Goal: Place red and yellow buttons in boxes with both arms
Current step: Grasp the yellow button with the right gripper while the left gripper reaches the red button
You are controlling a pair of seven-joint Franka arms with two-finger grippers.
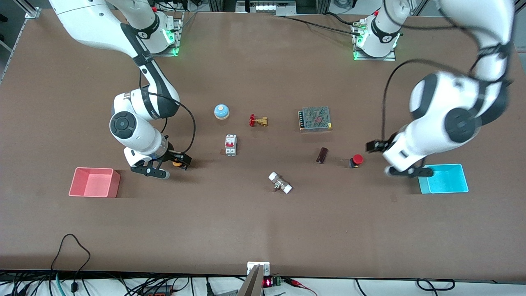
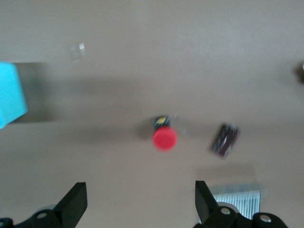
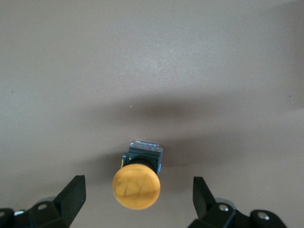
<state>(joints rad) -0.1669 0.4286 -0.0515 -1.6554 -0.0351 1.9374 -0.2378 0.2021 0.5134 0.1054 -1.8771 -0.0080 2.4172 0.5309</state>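
Observation:
The yellow button (image 1: 177, 163) lies on the table, its orange-yellow cap between the open fingers of my right gripper (image 1: 162, 167). In the right wrist view the yellow button (image 3: 136, 186) sits between the spread jaws of my right gripper (image 3: 137, 192), which do not touch it. The pink box (image 1: 94, 182) stands beside that gripper, toward the right arm's end. The red button (image 1: 356, 160) stands on the table. My left gripper (image 1: 400, 166) is open and empty, between the red button and the cyan box (image 1: 444, 179). The left wrist view shows the red button (image 2: 164, 137) ahead of my left gripper (image 2: 140, 190) and a corner of the cyan box (image 2: 9, 92).
Mid-table lie a blue-domed bell (image 1: 221, 111), a brass valve with a red handle (image 1: 258, 121), a white circuit breaker (image 1: 230, 145), a metal power supply (image 1: 315, 119), a small dark brown part (image 1: 322, 155) next to the red button, and a white fitting (image 1: 280, 183).

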